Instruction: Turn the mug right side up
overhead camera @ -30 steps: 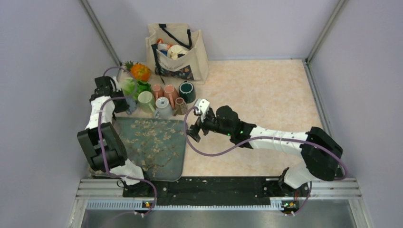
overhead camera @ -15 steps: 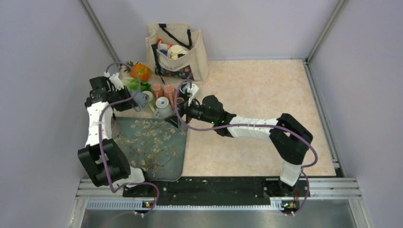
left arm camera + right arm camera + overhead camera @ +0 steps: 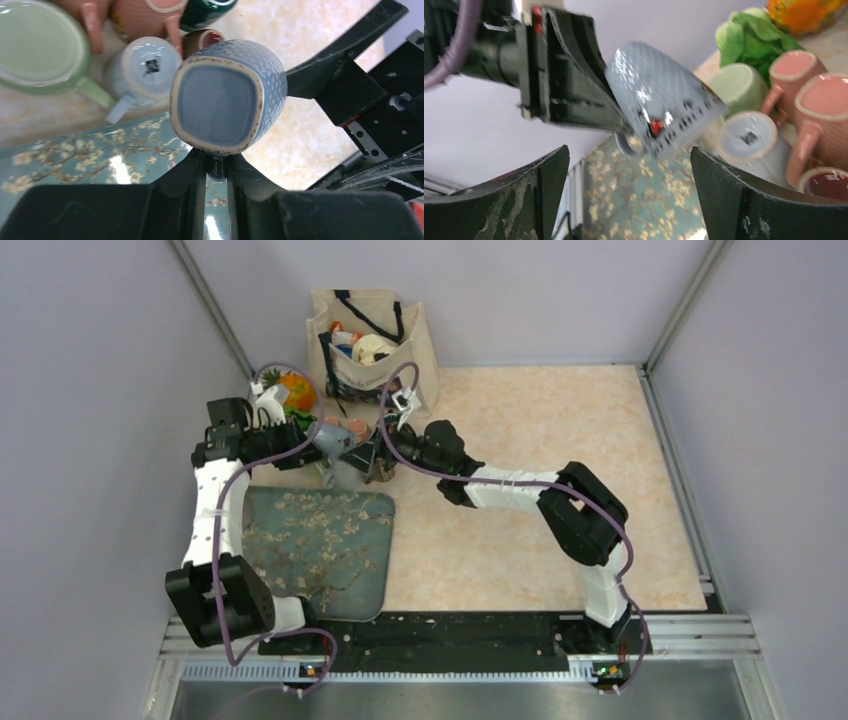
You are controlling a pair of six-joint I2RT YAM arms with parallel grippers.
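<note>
The mug (image 3: 220,97) is blue-grey with a textured wall. It hangs tilted in the air, its base facing the left wrist camera. My left gripper (image 3: 216,170) is shut on its handle. From above, the mug (image 3: 331,438) hovers over the row of cups at the tray's far edge, with the left gripper (image 3: 311,439) at its left. My right gripper (image 3: 377,447) is just right of it, open. In the right wrist view the mug (image 3: 659,102) sits ahead of the wide-apart right gripper (image 3: 639,200), untouched by its fingers (image 3: 531,200).
Below the mug stand a green mug (image 3: 40,47), an upside-down pale mug (image 3: 145,65), pink mugs (image 3: 140,15), a dark green mug (image 3: 205,7) and a small brown cup (image 3: 202,40). A blossom-patterned tray (image 3: 310,550) lies near left. A tote bag (image 3: 375,340) and toy vegetables (image 3: 295,390) sit behind.
The left arm has carried the mug rightward over the cups. The right arm has stretched far left toward it, and its jaws have narrowed slightly.
</note>
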